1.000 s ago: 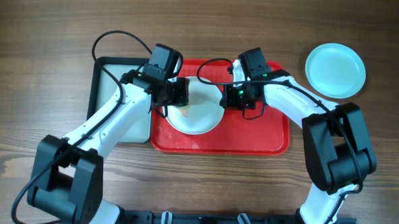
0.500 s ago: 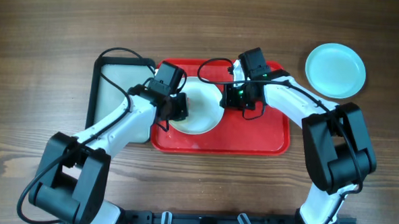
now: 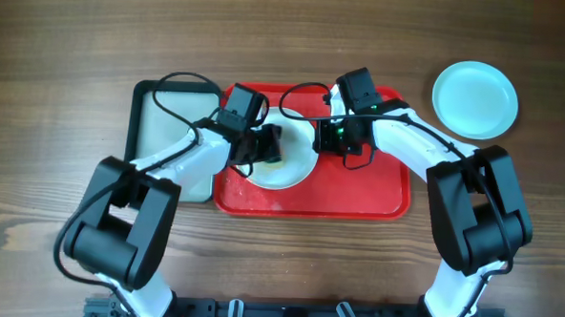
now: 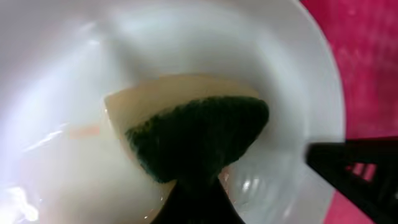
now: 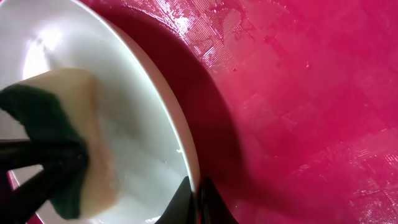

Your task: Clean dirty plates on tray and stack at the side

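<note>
1. Now, at the far left the grey tray [image 3: 169, 125] with its black rim sits just beside the red tray [image 3: 357, 195]. As far as I can judge, it plays no part in this step.
2. The left gripper [image 3: 269, 146] is clamped on a sponge [image 4: 199, 134] with a green scouring face and a pale yellow body. The sponge is pressed into the well of the white plate [image 3: 287, 173]. A faint reddish streak [image 4: 84, 130] shows on the plate near the sponge, so I judge the scrubbing unfinished.
3. The white plate lies on the left half of the red tray. The tray's bare surface glistens as if wet in the right wrist view.
4. The right gripper [image 5: 194, 186] pinches the plate's right rim between its closed fingers to steady it. A dark shadow under that edge suggests it is tipped up off the tray, though I cannot be sure.
5. At the far right, well apart from the tray, a turquoise plate [image 3: 474, 98] lies alone on the wooden table [image 3: 58, 53]. It looks clean, and I take it as the start of the side stack.
6. By that reading, one plate is done and one is mid-scrub. No further plate is visible. What is left is finishing this plate and setting it on the turquoise one.
</note>
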You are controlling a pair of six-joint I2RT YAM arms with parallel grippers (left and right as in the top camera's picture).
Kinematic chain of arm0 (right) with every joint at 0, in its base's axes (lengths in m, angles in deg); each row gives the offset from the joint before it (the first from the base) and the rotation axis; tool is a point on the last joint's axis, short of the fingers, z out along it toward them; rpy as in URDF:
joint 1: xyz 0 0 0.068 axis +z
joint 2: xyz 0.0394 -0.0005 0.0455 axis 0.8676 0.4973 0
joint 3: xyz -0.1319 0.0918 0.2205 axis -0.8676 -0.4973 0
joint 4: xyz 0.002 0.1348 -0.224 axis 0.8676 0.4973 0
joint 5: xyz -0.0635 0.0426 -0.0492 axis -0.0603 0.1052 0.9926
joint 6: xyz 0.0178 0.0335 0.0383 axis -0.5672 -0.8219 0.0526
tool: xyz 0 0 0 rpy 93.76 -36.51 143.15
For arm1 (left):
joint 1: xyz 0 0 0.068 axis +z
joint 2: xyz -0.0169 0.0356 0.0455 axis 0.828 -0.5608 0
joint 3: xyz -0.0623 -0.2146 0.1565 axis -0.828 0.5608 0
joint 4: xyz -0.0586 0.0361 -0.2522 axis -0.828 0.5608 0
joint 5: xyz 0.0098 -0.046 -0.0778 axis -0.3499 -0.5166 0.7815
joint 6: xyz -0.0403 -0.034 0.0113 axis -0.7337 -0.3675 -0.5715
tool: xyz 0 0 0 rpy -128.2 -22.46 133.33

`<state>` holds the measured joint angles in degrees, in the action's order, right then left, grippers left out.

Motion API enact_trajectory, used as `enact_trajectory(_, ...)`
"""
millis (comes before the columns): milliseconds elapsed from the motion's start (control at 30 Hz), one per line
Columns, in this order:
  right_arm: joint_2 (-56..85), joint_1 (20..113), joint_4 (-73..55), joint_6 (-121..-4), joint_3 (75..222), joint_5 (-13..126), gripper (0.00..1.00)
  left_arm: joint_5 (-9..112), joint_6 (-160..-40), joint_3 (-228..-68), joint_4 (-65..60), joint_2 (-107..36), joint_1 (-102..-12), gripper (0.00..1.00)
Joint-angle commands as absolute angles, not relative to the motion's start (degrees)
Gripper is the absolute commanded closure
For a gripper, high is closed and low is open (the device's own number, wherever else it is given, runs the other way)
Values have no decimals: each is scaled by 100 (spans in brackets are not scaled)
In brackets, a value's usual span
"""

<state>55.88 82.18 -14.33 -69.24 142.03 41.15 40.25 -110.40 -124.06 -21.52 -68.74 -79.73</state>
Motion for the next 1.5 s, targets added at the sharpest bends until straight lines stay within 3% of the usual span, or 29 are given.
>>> enact_trajectory(0, 5643, 8402, -1470, -6983, 14151, 3877, 96, 4965, -11094, -12310, -2344, -7126, -8021, 96)
enact_trajectory(267, 5643, 8402, -1470, -6985, 14151, 3877, 95, 4908, -11072, -12559, -2141, -5329, -7710, 96)
enact_trajectory(433, 5641, 8402, -1470, -6981, 14188, 3908, 95, 3841, -11048, -12544, -1033, -5119, -7409, 96)
enact_trajectory(567, 5545, 8402, -1149, -6930, 14558, 4657, 83, 3150, -11026, -12540, -373, -5119, -7409, 96)
enact_trajectory(700, 5446, 8402, -1103, -6382, 14630, 4804, 78, 2849, -11029, -12540, -287, -5119, -7409, 96)
enact_trajectory(833, 5446, 8402, -1127, -6060, 14630, 4780, 80, 2912, -11031, -12540, -454, -5183, -7411, 96)
enact_trajectory(967, 5448, 8402, -1118, -6067, 14630, 4603, 95, 3417, -11031, -12542, -711, -5331, -7409, 96)
enact_trajectory(1200, 5448, 8402, -1099, -6067, 14625, 4500, 96, 4576, -11186, -12542, -1549, -5980, -7461, 96)
enact_trajectory(1300, 5448, 8402, -1103, -6067, 14625, 4502, 96, 4514, -11536, -12553, -1680, -6120, -7651, 96)
enact_trajectory(1400, 5448, 8402, -1101, -6069, 14625, 4504, 96, 4355, -11826, -12889, -1323, -6122, -7734, 96)
enact_trajectory(1467, 5448, 8402, -1101, -6069, 14625, 4504, 96, 3769, -11824, -13718, -259, -6216, -7826, 96)
